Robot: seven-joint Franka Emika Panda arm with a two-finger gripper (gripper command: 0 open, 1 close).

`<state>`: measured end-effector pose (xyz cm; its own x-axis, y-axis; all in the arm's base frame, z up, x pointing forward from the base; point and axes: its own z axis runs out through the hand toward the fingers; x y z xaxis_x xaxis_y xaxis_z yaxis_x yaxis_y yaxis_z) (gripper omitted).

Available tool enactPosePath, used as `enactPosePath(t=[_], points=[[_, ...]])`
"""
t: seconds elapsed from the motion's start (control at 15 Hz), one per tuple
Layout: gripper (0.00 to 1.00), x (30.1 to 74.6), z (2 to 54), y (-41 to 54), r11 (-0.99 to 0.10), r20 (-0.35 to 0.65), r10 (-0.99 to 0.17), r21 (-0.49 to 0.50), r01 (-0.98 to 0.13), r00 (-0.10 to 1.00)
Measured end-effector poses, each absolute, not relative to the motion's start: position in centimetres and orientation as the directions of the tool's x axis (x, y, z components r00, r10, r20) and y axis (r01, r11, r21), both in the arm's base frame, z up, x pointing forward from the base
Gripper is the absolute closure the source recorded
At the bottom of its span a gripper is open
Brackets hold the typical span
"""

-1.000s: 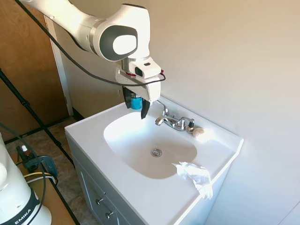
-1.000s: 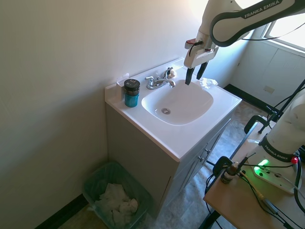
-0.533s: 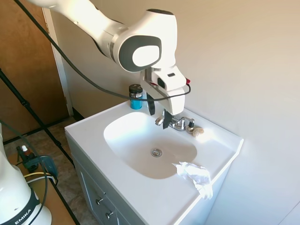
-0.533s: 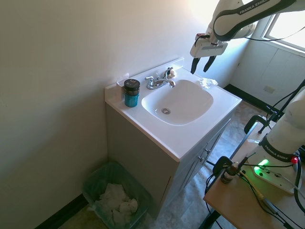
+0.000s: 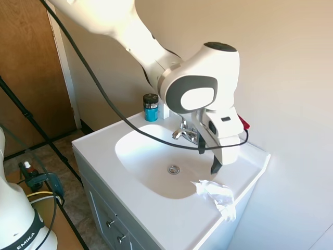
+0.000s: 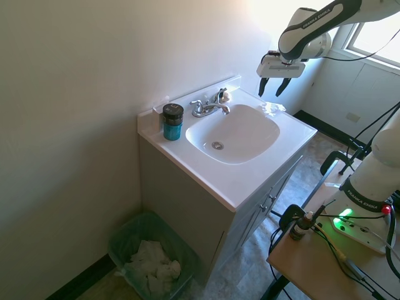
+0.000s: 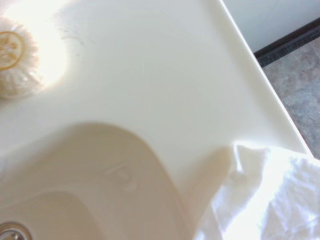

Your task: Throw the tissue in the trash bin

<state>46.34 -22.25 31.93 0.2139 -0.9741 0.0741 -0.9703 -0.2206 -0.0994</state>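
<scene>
From the door side, the gripper [image 5: 207, 160] has swung past the faucet [image 5: 186, 133], fingers apart, above the crumpled tissue [image 5: 217, 195]. Opposite view: trash bin [image 6: 152, 256] beside the vanity. Wrist view: tissue [image 7: 270, 197] nearing; grasp likely next.

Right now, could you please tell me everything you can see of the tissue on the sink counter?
The tissue is white, crumpled and loosely bunched, thin soft paper by its look. It lies on the white vanity top beside the basin's rim, near the counter's corner, one end reaching the edge. Nothing holds it: the open gripper hangs above it, apart.
</scene>
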Motion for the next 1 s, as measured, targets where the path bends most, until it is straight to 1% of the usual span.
enactPosePath(t=[0.33, 0.93, 1.0], points=[[0.00, 47.7, 28.5, -25.6, -0.138, 0.054, -0.989, -0.057, -0.989, 0.134], [0.00, 47.7, 24.8, -27.3, -0.091, 0.025, -0.996, -0.004, -0.996, 0.091], [1.00, 47.6, 24.4, -27.3, -0.092, 0.020, -0.996, 0.002, -0.996, 0.092]])
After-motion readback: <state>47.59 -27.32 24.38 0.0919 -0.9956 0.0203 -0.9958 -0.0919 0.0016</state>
